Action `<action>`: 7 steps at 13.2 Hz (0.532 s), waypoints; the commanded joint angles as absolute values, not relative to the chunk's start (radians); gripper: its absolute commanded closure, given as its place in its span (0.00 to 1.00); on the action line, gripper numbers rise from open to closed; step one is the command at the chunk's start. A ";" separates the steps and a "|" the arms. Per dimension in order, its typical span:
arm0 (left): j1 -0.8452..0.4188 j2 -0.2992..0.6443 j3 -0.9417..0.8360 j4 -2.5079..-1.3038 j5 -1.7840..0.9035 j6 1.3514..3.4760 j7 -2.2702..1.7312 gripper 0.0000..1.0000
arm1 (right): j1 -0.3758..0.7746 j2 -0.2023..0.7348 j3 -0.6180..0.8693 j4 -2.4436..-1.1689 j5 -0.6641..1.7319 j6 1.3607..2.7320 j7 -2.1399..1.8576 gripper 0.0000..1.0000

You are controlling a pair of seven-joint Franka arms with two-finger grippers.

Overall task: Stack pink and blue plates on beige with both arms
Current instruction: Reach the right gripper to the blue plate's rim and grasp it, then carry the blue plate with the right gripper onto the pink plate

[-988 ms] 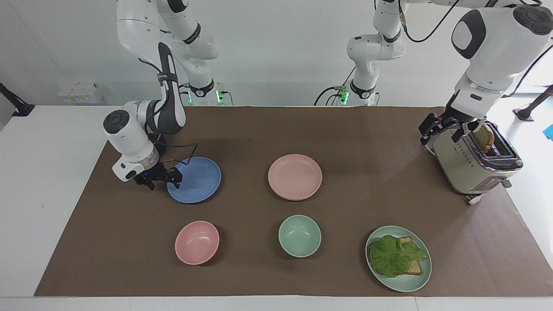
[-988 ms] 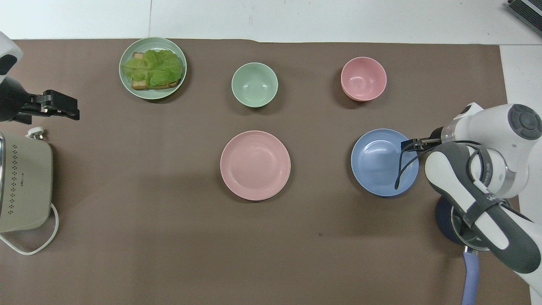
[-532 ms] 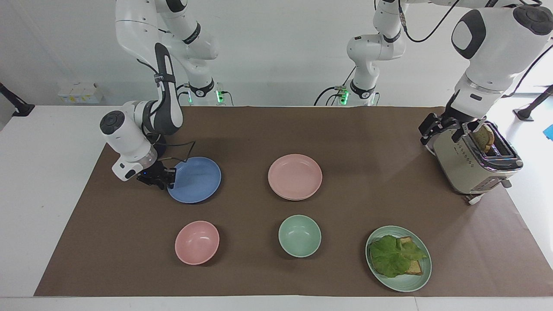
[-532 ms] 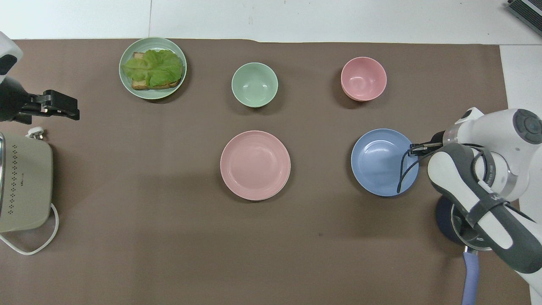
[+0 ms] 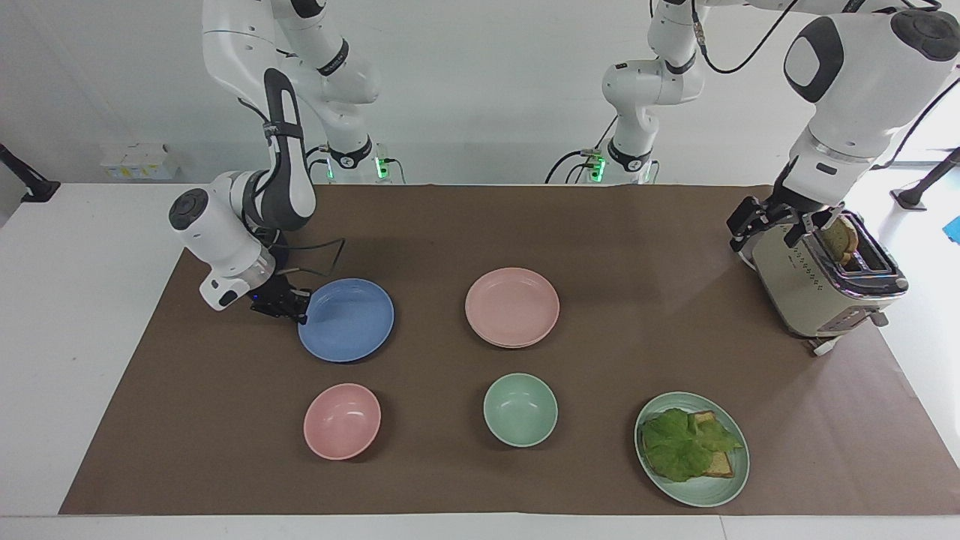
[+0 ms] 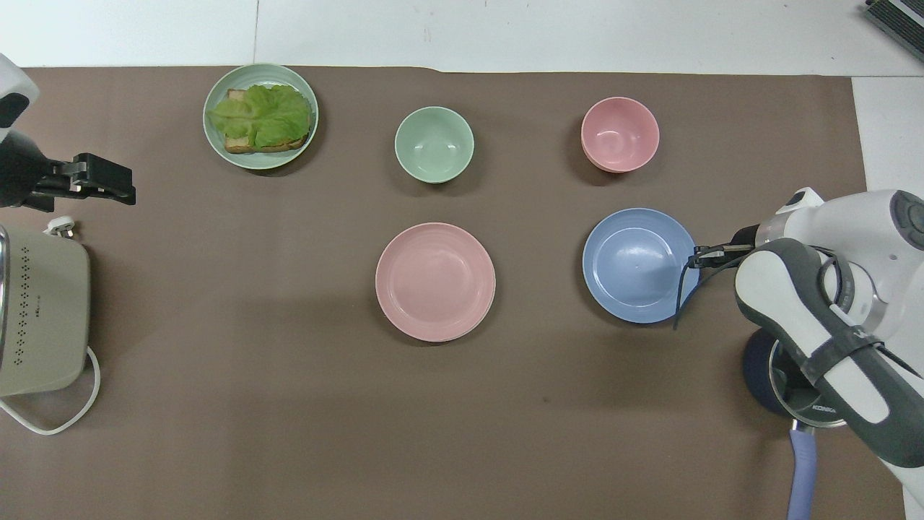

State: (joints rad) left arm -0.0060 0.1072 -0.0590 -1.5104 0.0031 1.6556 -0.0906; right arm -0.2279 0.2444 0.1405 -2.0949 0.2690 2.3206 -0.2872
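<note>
The blue plate (image 5: 349,321) (image 6: 639,266) is at the right arm's end of the brown mat. My right gripper (image 5: 300,313) (image 6: 699,254) is shut on its rim, on the side away from the pink plate. The pink plate (image 5: 512,306) (image 6: 435,280) lies flat mid-mat, beside the blue one. Of the beige plate only a thin pale rim shows under the pink plate's edge. My left gripper (image 5: 765,234) (image 6: 108,189) waits open over the toaster, holding nothing.
A toaster (image 5: 821,289) (image 6: 40,318) with a bread slice stands at the left arm's end. Farther from the robots lie a pink bowl (image 5: 342,421), a green bowl (image 5: 520,409) and a green plate (image 5: 705,491) of lettuce on toast. A blue-handled utensil (image 6: 800,469) sits under the right arm.
My right gripper closed on the blue plate's rim. The plate then slid a little toward the pink plate and away from the robots. The left arm stayed still.
</note>
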 commanded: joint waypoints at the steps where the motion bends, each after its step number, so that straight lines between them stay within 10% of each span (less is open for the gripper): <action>1: 0.003 0.101 -0.064 -1.516 0.017 1.646 -0.086 0.00 | -0.223 0.203 0.150 -2.095 0.331 2.269 -0.344 1.00; 7: 0.003 0.101 -0.064 -1.516 0.017 1.646 -0.086 0.00 | -0.060 0.129 0.152 -2.019 0.387 2.212 -0.145 1.00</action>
